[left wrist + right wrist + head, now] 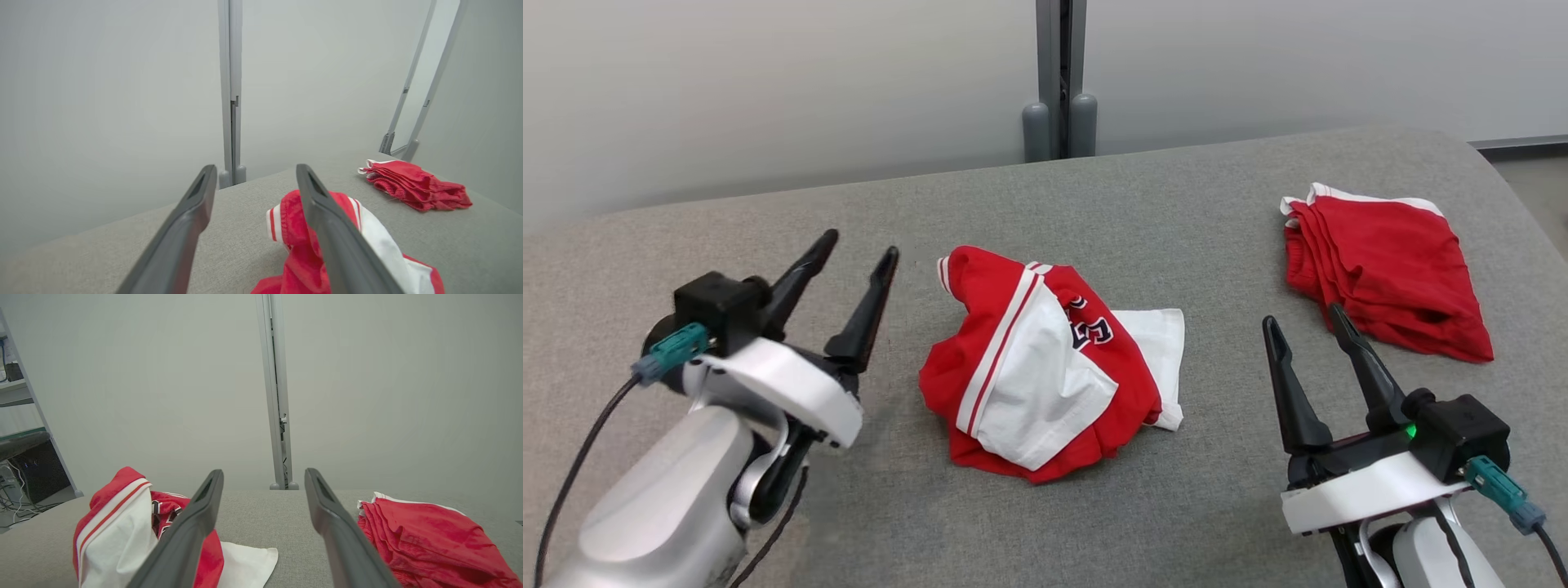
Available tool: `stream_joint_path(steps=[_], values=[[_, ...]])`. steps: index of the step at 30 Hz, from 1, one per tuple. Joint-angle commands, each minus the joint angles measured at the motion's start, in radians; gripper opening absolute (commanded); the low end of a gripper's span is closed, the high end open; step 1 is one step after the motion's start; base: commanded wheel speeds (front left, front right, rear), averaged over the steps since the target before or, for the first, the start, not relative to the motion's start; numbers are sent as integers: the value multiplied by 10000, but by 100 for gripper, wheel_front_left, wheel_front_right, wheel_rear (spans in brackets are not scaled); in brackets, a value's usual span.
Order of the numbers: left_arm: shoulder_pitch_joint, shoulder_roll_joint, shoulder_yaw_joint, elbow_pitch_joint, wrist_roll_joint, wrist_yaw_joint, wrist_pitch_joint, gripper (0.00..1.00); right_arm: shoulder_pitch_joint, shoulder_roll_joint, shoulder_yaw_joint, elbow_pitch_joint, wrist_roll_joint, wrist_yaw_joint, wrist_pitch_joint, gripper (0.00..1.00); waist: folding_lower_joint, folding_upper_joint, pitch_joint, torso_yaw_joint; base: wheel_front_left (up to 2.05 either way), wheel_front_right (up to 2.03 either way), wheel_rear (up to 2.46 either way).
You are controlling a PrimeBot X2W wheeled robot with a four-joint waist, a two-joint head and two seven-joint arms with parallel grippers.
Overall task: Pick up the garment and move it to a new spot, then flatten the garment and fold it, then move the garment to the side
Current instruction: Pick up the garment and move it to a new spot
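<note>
A crumpled red and white garment [1045, 367] with dark lettering lies in a heap at the middle of the grey surface; it also appears in the left wrist view [310, 245] and the right wrist view [122, 535]. My left gripper [858, 253] hovers open just left of the heap, nothing between its fingers [192, 220]. My right gripper [1307, 318] stands open at the lower right, between the heap and a second pile, also holding nothing.
A folded red garment with white trim [1388, 273] lies at the far right of the grey padded surface [1176, 204]. A grey post [1060, 82] rises behind the far edge against a pale wall. Shelving and cables [20, 465] stand off to one side.
</note>
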Motion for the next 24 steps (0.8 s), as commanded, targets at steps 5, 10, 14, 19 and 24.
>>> stream_joint_path(steps=[5, 10, 14, 19, 24], values=[[1539, 551, 1219, -1057, -149, 942, -162, 100, 385, -52, -352, -285, -64, 1, -51, 100, 0, -1, -241, 234, 0, 0, 0], [2977, 403, 2649, -2146, 658, 1518, -167, 100, 674, -50, -709, -583, -16, 1, -51, 100, 0, -1, -193, 508, 0, 0, 0], [4239, -160, 4091, -2816, 1367, 1689, -165, 100, 767, -50, -733, -791, -79, -1, -51, 100, 0, -1, -176, 609, 0, 0, 0], [5486, -1135, 5550, -3147, 2188, 1298, -159, 100, 1050, -52, -672, -1026, -100, 1, -51, 100, 0, -1, -156, 682, 0, 0, 0], [5908, -2035, 6360, -2876, 2870, 594, -158, 100, 1272, -53, -803, -831, -214, 1, -51, 100, 0, -1, -182, 790, 0, 0, 0]])
